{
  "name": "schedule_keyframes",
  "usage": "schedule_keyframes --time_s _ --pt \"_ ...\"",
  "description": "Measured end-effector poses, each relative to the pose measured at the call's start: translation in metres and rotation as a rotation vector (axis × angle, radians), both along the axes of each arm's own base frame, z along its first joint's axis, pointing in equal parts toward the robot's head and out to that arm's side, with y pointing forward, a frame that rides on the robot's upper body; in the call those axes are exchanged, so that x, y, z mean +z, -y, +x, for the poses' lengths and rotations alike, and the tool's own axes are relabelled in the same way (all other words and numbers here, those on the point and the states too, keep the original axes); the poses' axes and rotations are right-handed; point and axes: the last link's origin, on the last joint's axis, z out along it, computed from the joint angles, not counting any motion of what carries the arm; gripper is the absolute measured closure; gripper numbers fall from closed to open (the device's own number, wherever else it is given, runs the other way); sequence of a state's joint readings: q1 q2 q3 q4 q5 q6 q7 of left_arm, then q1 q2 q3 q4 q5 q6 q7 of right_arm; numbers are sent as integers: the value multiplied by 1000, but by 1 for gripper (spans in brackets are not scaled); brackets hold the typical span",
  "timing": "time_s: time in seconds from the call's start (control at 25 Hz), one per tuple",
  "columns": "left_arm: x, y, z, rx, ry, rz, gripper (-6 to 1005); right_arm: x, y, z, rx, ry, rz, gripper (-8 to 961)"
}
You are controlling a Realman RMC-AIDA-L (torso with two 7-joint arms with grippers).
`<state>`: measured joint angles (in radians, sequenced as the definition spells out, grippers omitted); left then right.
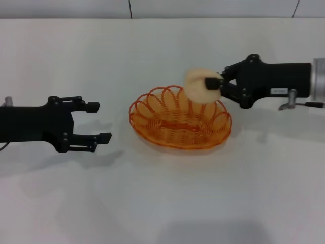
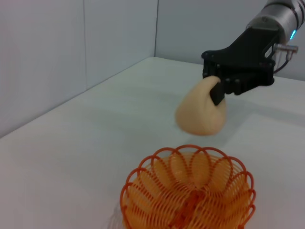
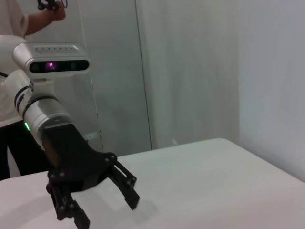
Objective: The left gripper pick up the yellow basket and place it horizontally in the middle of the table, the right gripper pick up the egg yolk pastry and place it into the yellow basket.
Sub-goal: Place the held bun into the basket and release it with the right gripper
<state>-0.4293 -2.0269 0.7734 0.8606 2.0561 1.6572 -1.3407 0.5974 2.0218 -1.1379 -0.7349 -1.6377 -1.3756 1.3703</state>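
The yellow basket [image 1: 180, 119] lies lengthwise in the middle of the white table [image 1: 162, 203]; it also shows in the left wrist view [image 2: 188, 192]. My right gripper [image 1: 213, 84] is shut on the egg yolk pastry [image 1: 197, 85] and holds it in the air above the basket's far right rim. The left wrist view shows the pastry [image 2: 200, 112] pinched in that gripper [image 2: 217, 90], above and beyond the basket. My left gripper [image 1: 99, 122] is open and empty, left of the basket, a short gap from its rim. It also shows in the right wrist view [image 3: 107, 210].
A wall runs along the table's far edge [image 1: 162, 18]. A person [image 3: 19, 28] stands behind the left arm in the right wrist view. White tabletop lies all around the basket.
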Motion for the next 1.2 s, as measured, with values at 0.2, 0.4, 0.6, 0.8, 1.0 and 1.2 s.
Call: schedule_keyframes --time_s 0.2,0.4,0.6,0.8,1.0,1.2 --pt "-4 -1 3 -9 1 -9 184 -15 0 -7 21 -16 7 912" --pt "-7 0 5 -10 6 -14 184 -26 4 -8 42 -8 2 913" --pt "-10 0 7 -13 12 -19 184 -33 6 -8 39 -5 -10 819" --pt "-10 -1 8 -15 13 -19 184 -34 5 -7 30 -2 -7 616" --pt "-11 0 8 -14 14 -21 184 -33 7 -5 26 -8 -7 393" --pt "-11 2 6 -9 15 -22 184 -28 10 -4 46 -31 -4 194"
